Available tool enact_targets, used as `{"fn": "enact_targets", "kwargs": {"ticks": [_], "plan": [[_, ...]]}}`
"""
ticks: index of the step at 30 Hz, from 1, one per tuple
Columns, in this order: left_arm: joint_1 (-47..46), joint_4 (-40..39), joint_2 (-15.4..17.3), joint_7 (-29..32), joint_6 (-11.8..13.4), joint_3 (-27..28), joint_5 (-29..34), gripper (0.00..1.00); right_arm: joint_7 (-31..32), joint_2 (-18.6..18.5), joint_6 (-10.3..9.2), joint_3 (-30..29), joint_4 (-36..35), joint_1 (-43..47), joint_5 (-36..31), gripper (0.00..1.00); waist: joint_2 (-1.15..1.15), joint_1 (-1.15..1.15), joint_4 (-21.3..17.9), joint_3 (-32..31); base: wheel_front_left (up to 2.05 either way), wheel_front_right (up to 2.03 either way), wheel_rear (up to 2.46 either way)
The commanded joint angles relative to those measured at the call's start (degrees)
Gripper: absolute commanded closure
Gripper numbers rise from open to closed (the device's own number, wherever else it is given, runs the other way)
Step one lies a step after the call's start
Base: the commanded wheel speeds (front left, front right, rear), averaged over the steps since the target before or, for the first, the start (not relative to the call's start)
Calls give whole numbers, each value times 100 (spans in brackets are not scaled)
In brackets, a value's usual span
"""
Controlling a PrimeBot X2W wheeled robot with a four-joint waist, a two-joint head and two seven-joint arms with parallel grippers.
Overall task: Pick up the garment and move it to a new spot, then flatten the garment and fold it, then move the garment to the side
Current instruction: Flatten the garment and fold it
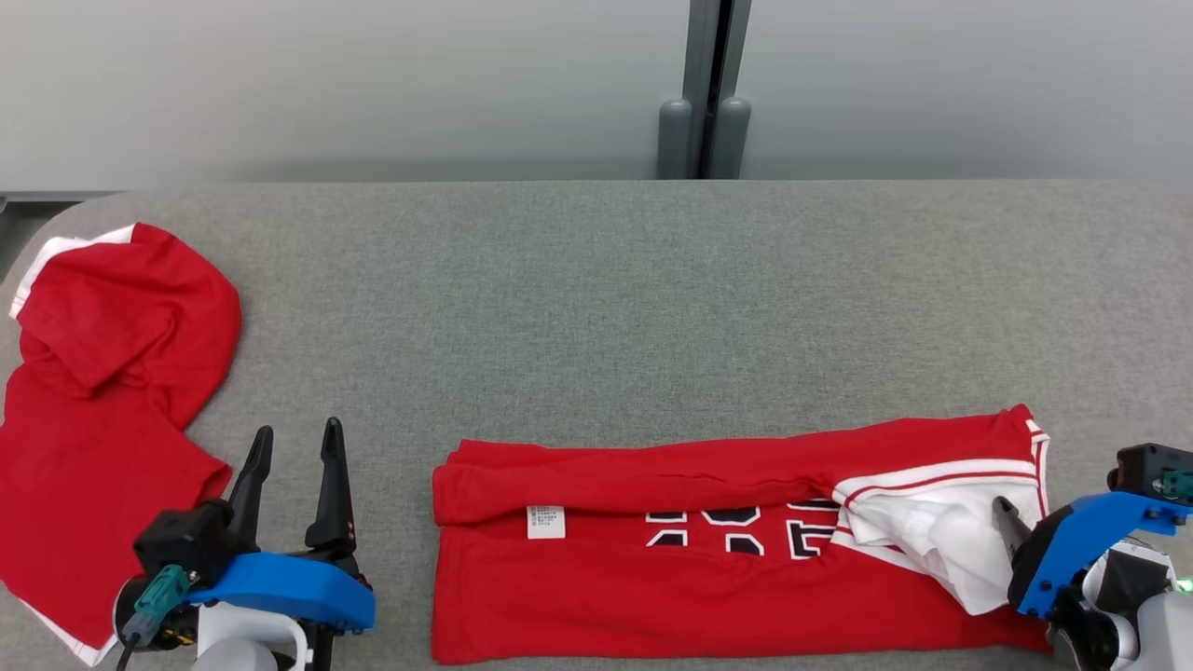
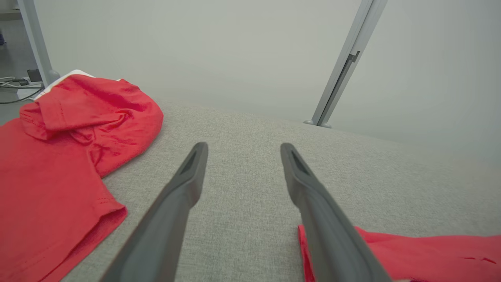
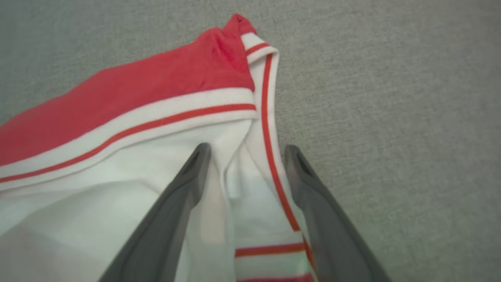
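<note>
The head view takes in most of the desk point(image 1: 596, 280). On it are two red shirts, and two tools reach in from the near side. The folded shirt point(image 1: 652, 578) lies flat on the near side, from the middle over to the right. It has black and white numbers, one small white tag point(image 1: 546, 521) and a white part with red stripes at its right end. The other shirt point(image 1: 102, 391) lies in a loose heap at the far left.

The left wrist view shows the left tool point(image 2: 243, 148) wide open and holding nothing. It is over bare desk between the two shirts. A corner of the folded shirt peeks in at the bottom right there.

The right wrist view is close up on the white striped end. The right tool point(image 3: 246, 148) is wide open too. White cloth lies between its fingers, not pinched.

In the head view the right tool's blue body hides most of its fingers. A red fold covers the tops of the numbers, so I cannot read them. The tag's words are too small to read. The other shirt is cut off at the left edge.
</note>
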Motion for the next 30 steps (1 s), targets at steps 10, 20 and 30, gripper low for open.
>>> {"fn": "enact_targets", "kwargs": {"ticks": [10,20,30], "plan": [[-122,78,-70,-25,-71,78,72,0,66,-99,4,439,844,-148,-26,85,0,-1,94,102,0,0,0],[-122,227,-22,-25,-62,66,60,0,-391,-557,-3,459,393,-240,162,100,0,-1,-46,-18,0,0,0],[38,240,-17,-25,-60,29,45,0,-300,-885,0,-452,-445,93,-195,100,0,-1,-101,-238,0,0,0]]}}
